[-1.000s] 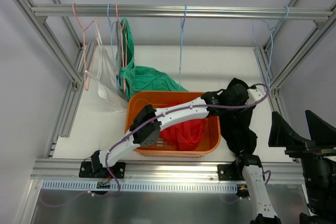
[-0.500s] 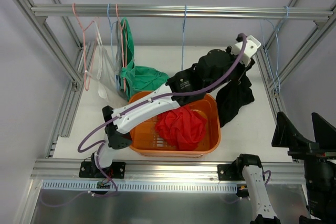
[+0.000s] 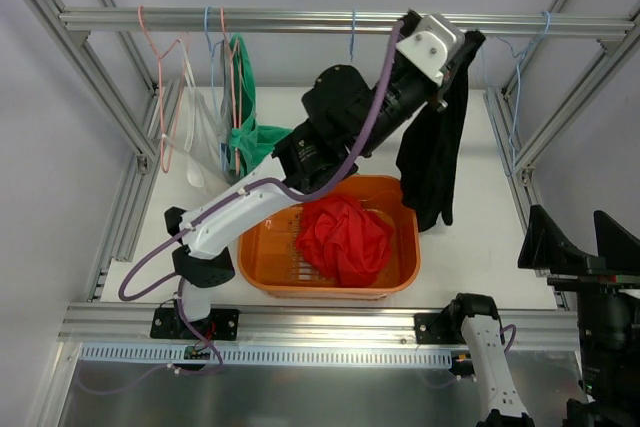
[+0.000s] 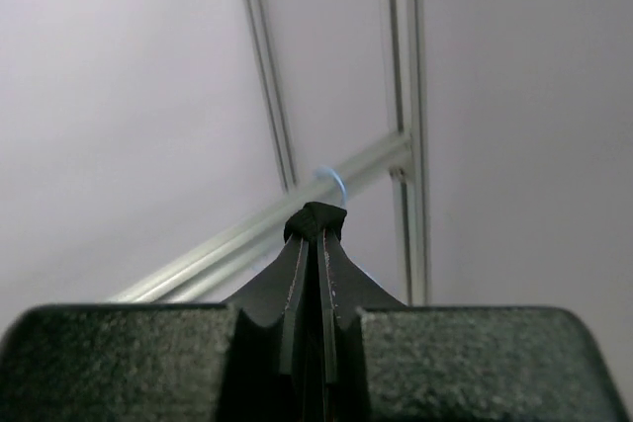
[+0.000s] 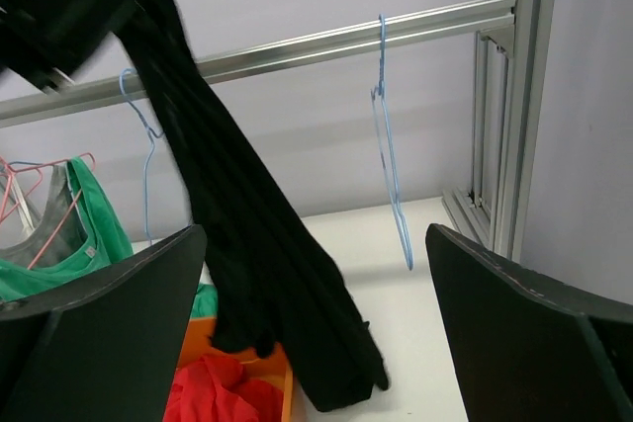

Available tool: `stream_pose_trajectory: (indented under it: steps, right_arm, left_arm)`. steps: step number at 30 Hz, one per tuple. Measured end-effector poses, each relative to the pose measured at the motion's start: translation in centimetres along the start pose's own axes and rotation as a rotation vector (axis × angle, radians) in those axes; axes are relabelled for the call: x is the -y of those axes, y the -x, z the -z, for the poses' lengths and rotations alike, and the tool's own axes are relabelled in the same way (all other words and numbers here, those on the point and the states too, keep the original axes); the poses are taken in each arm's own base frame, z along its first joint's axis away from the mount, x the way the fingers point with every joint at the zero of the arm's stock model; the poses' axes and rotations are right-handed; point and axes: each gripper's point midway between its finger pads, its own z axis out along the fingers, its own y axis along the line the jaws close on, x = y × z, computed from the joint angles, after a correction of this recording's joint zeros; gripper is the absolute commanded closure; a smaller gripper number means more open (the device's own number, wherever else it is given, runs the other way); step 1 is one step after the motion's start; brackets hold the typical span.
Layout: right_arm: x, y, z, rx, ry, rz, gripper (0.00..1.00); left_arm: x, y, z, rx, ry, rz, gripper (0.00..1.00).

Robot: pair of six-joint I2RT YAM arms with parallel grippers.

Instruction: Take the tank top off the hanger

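Tank top [image 3: 432, 162], black, is now hanging at full length from the left claw [image 3: 462, 42], which is pinching a fold of it up beside the rail [image 3: 250, 19]. A second ago that arm was reaching low across the orange basket [image 3: 405, 277] with the garment bunched on the desk [image 3: 470, 247], so the lift is apparently pulling it free. The right wrist view is backing this up: the blue hanger [image 5: 391, 145] is dangling bare, well apart from the cloth. The left wrist view is showing only tightly closed fingers with a black tuft at their tips. Only the overhead view is placing the hem just beside the basket's far right corner. The right claw [image 3: 580, 242] is waiting wide and empty near the desk's right edge.
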Motion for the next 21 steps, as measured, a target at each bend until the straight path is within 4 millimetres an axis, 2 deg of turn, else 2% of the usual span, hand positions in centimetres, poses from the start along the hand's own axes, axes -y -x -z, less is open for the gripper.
stream_pose_trajectory:
  steps: [4,8,11,16,17,19,21]
  right_arm:
    - [0.3,-1.3,-0.8,-0.040,-0.006,-0.003,0.01]
    - [0.5,-2.2,-1.2,-0.065,-0.007,-0.006,0.00]
    - [0.5,-2.3,-1.3,-0.067,-0.007,-0.007,0.01]
    - [0.4,-2.6,-1.8,-0.074,0.003,-0.016,0.01]
    - [0.3,-2.7,-1.9,-0.077,0.008,-0.020,0.00]
    - [0.1,-2.9,-2.0,-0.084,0.019,-0.027,0.00]
    - [-0.1,-3.1,-2.2,-0.090,0.030,-0.036,0.00]
  left_arm:
    - [-2.7,6.8,0.9,0.180,0.070,-0.050,1.00]
    - [-5.6,13.0,3.8,0.296,0.127,-0.087,1.00]
    - [-8.0,18.3,7.4,0.386,0.160,-0.086,1.00]
    - [-11.8,26.7,15.5,0.539,0.181,-0.064,1.00]
    - [-12.6,28.0,17.1,0.562,0.190,-0.057,1.00]
    - [-13.6,29.2,19.3,0.585,0.200,-0.051,1.00]
    - [-14.1,29.4,20.8,0.584,0.202,-0.051,1.00]
